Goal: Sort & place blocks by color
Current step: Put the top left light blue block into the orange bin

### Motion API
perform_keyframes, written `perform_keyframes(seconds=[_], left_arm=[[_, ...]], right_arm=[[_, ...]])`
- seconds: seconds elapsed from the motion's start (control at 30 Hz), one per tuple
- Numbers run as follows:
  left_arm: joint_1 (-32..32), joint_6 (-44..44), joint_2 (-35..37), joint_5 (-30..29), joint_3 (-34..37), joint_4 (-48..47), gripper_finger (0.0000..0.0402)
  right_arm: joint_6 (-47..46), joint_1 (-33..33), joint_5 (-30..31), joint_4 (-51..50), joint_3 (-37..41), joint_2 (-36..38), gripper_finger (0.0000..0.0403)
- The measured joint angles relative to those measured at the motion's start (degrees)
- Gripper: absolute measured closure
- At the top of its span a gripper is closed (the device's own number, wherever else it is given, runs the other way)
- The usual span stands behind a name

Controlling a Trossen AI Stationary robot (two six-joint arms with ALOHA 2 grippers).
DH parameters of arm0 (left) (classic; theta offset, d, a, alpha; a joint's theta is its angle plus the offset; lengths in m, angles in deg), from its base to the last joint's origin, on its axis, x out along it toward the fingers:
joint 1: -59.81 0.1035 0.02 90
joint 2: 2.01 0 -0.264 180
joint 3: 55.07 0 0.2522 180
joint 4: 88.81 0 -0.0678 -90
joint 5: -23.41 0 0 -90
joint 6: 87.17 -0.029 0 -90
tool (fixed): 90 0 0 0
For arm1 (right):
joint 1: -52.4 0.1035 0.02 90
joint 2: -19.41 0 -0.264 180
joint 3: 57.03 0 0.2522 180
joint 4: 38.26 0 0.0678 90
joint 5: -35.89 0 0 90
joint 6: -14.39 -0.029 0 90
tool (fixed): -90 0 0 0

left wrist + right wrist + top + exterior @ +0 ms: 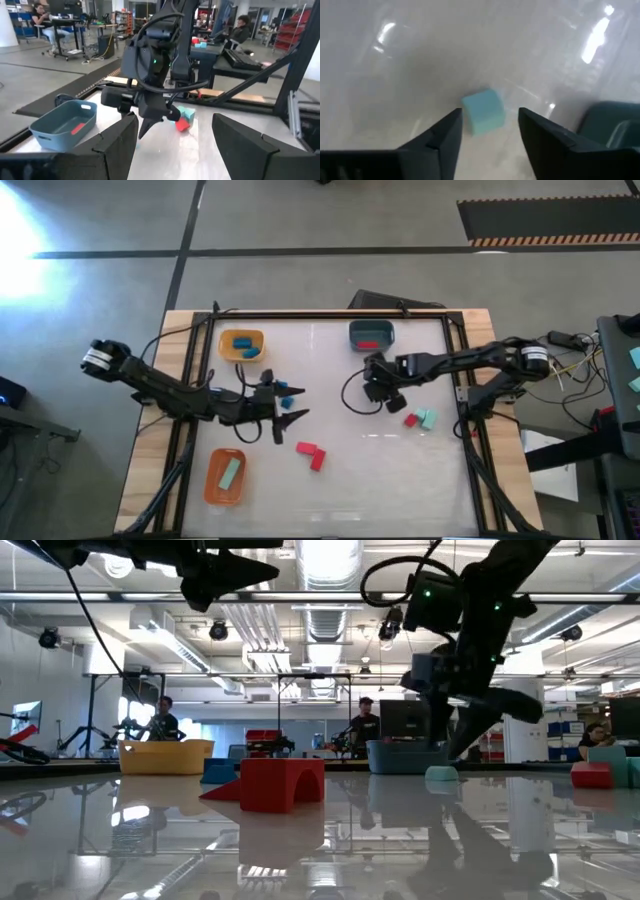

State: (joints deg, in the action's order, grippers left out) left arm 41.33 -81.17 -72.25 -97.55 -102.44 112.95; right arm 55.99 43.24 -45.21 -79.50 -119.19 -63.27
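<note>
My right gripper [383,392] [490,130] is open and points down, right of the table's middle. In its wrist view a pale mint cube [482,112] lies flat on the table between the two fingers and below them; the low view shows this cube [441,773] on the table under the raised gripper [490,725]. My left gripper [296,405] [172,145] is open and held above the table, left of the middle, beside two blue blocks [285,393]. Two red blocks [310,452] lie near the middle. A red block [411,420] and a mint block [428,418] lie farther right.
The yellow tray [241,345] at far left holds blue blocks. An orange tray [225,477] at near left holds a mint bar. A dark teal-grey tray [371,335] [65,122] at the far edge holds a red block. A black frame [455,380] borders the white table. People sit beyond the table.
</note>
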Motion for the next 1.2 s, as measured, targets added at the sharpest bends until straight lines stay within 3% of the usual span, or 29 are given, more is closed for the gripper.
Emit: perform_keyframes(seconds=[0.17,0.43,0.63,0.8,1.03,1.2], left_arm=[[0.0,-0.98,1.13,0.0,0.23,-1.17,0.0162],[0.02,-2.39,1.71,0.04,0.23,-1.94,0.0162],[0.02,-2.34,1.71,0.04,0.2,-1.94,0.0162],[0.02,-2.36,1.71,0.06,0.2,-1.94,0.0162],[0.13,-3.38,1.41,-0.23,0.23,-1.54,0.0162],[0.54,-5.01,0.16,-5.56,0.31,-1.37,0.0162]], right_arm=[[3.6,-2.15,-0.29,-0.06,-0.02,-2.34,0.0183],[1.96,-6.63,-7.86,0.99,-0.2,-6.58,0.0184],[-3.26,-10.21,-17.25,1.16,-0.24,-8.25,0.0225],[-9.99,-10.72,-18.58,1.67,-0.22,-8.91,0.0284],[-19.25,-10.57,-21.86,3.96,-0.13,-8.48,0.0284],[-22.73,-10.57,-22.29,7.0,0.2,-6.46,0.0284]])
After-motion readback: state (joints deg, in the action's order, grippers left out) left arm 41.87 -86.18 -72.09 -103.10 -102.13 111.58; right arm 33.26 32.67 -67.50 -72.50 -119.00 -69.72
